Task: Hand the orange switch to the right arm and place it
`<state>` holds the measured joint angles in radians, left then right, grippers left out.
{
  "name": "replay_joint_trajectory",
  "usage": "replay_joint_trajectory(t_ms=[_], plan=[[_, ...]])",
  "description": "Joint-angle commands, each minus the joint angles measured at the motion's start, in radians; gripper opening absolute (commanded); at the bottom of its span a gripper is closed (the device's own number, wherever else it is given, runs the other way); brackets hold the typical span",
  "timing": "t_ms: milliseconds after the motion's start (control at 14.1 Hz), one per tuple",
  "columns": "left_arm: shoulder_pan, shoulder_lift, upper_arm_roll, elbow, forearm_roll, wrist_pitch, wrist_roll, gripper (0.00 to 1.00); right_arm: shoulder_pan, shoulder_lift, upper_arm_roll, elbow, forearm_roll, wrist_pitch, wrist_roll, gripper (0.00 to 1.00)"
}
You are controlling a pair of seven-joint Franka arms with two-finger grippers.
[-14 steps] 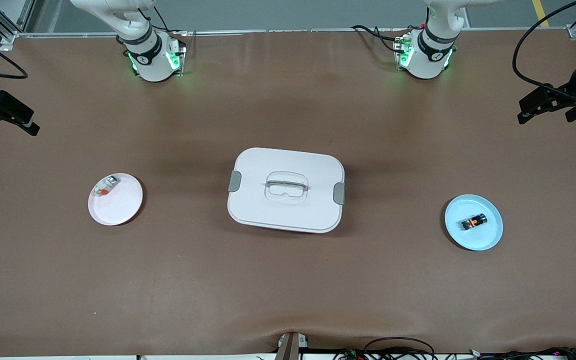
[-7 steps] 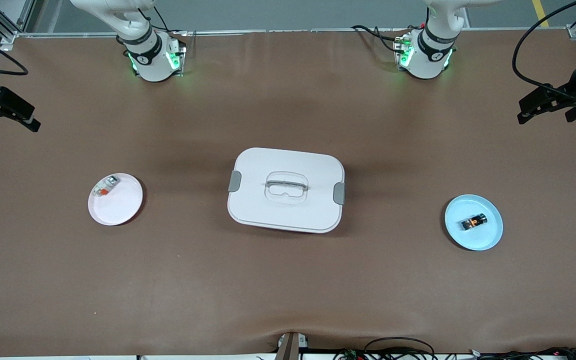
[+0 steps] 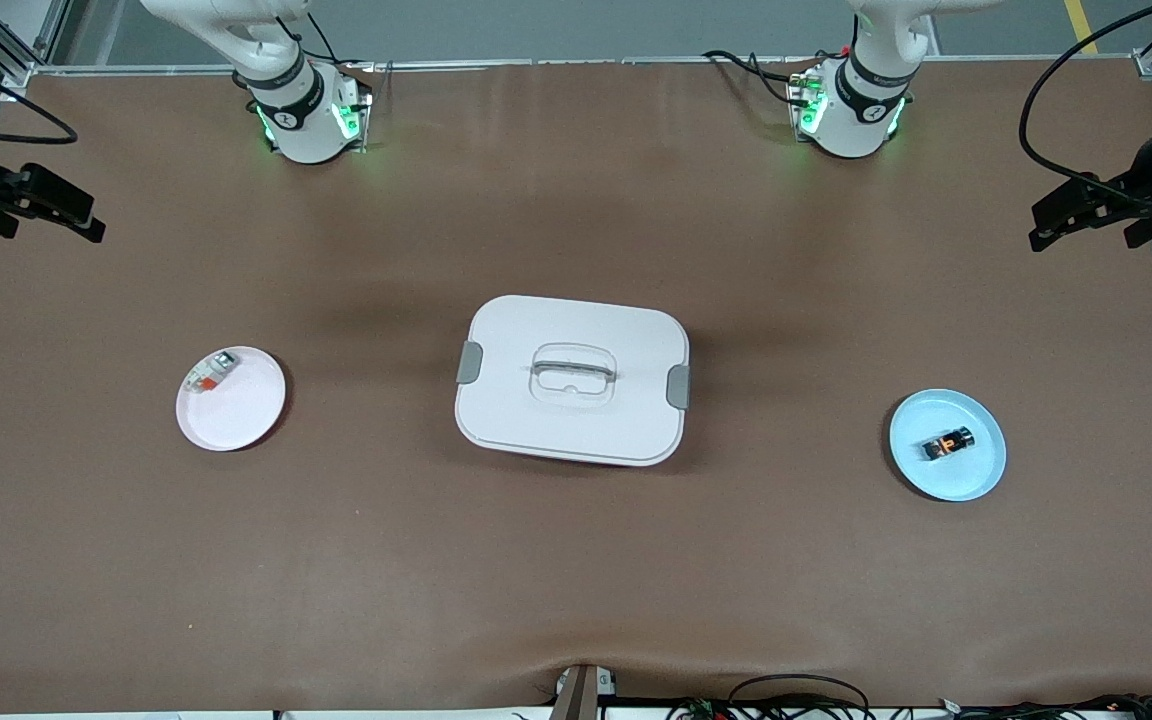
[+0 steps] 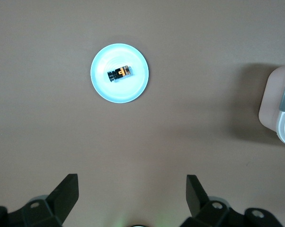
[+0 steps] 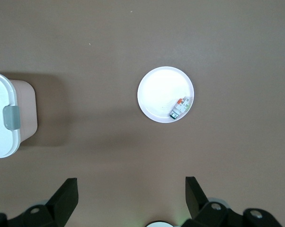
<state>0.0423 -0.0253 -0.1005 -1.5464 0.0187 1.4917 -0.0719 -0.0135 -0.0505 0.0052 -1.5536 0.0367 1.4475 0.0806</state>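
The orange switch (image 3: 947, 443), a tiny black block with an orange mark, lies on a light blue plate (image 3: 976, 475) toward the left arm's end of the table; it also shows in the left wrist view (image 4: 119, 73). My left gripper (image 3: 1046, 228) is open and empty, high over the table's edge at that end, well apart from the plate. My right gripper (image 3: 86, 222) is open and empty, high over the right arm's end of the table. In the wrist views both grippers (image 4: 132, 189) (image 5: 131, 189) hang over bare table.
A white lidded box (image 3: 573, 379) with grey latches stands mid-table. A white plate (image 3: 236, 415) toward the right arm's end holds a whitish-clear piece with a red-orange end (image 3: 209, 372). Brown mat covers the table.
The right gripper has moved a little up the view and toward the table's middle. The left gripper has barely moved. The switch and plates have not moved.
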Motion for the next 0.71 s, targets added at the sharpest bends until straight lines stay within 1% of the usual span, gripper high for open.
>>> replay_joint_trajectory(t_ms=[0,639], plan=[[-0.001,0.004,-0.004,0.006,0.018,0.004,0.003,1.00,-0.016,0.029,0.009,0.021,0.002,-0.007,0.004,1.00],[0.002,0.011,-0.004,0.003,0.020,0.007,0.001,1.00,-0.019,0.041,0.007,0.023,-0.001,-0.009,0.002,1.00]])
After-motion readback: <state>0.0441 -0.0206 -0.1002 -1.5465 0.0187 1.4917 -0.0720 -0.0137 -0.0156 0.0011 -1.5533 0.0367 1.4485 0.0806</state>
